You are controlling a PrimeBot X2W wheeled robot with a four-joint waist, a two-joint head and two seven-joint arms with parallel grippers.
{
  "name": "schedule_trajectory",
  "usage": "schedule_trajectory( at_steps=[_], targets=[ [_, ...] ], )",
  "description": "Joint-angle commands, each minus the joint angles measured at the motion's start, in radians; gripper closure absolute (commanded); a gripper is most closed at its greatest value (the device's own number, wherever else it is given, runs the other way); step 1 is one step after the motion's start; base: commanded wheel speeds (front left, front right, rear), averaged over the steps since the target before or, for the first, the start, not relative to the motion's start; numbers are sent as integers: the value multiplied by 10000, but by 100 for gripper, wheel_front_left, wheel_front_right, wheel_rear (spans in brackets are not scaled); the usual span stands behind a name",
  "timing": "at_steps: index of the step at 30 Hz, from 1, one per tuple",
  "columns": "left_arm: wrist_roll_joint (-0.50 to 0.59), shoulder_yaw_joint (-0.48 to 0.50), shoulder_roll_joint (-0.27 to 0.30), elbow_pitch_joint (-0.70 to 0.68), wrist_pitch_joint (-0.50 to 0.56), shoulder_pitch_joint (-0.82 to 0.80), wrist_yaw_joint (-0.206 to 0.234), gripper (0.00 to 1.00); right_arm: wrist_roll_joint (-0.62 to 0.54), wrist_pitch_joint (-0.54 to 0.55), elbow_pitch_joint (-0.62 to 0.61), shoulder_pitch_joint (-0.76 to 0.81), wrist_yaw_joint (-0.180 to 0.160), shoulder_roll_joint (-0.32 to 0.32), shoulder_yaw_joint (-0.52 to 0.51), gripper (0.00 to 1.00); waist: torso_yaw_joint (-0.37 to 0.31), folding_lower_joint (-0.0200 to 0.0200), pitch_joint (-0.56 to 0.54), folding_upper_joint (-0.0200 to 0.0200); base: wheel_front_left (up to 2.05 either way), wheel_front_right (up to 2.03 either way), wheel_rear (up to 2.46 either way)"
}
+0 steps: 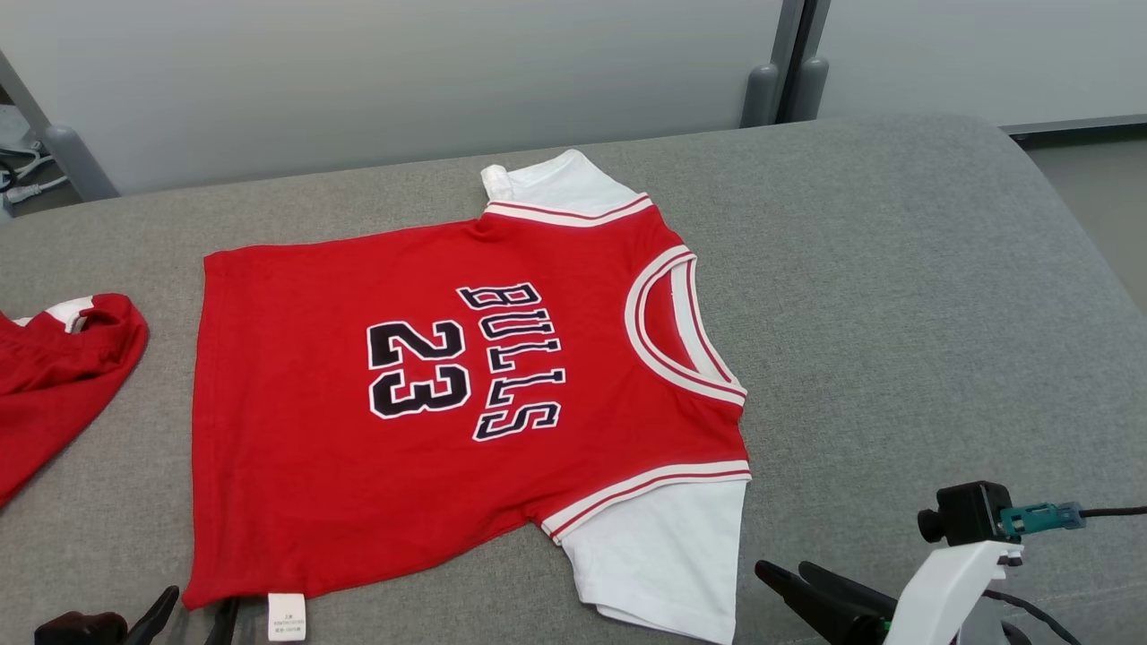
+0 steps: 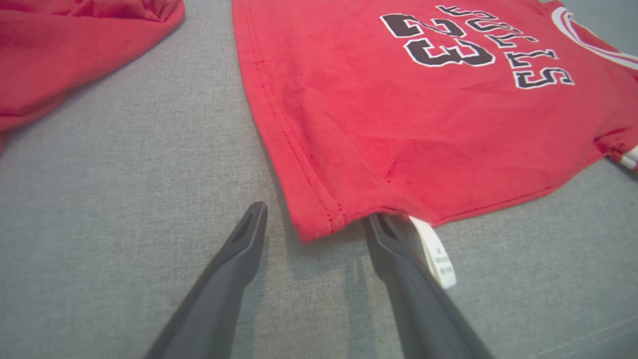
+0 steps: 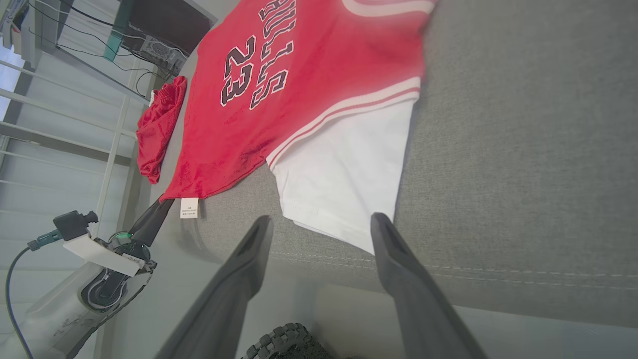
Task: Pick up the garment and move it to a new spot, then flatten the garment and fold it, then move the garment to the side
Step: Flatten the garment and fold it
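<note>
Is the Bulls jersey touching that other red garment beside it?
Apart. The head view shows a strip of bare grey cushion between the Bulls jersey and the other red garment.

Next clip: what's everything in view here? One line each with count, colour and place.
Bulls 23 jersey: one, red with white sleeves, spread flat mid-surface.
care label: one, white, at the jersey's near hem corner.
second garment: one, red, crumpled at the left.
padded surface: one, grey, under both garments.
partition posts: two, grey, behind the surface.
left gripper: one, dark, open at the hem corner.
right gripper: one, dark, open at the near white sleeve.
</note>
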Motion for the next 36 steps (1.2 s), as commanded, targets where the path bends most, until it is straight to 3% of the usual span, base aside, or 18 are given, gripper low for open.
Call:
schedule_trajectory(
  at_steps=[1, 8, 24, 36],
  targets=[
    [23, 423, 365, -125, -59, -257, 31, 0, -134, -234, -260, -282, 14, -83, 179, 0, 31, 0, -13, -1, 0, 0, 0],
    [278, 892, 180, -427, -59, -213, 31, 0, -722, -1520, -169, -597, 14, -121, 270, 0, 147, 0, -102, -1, 0, 0, 0],
    [1177, 2424, -580, -1635, -59, 209, 122, 0, -3154, -7047, 1514, -1982, 14, -406, 914, 0, 323, 0, -209, -1, 0, 0, 0],
    [1978, 3424, -1281, -2521, -59, 458, 73, 0, -4141, -8984, 2974, -2578, 14, -286, 1392, 0, 443, 0, -307, -1, 0, 0, 0]
  ],
)
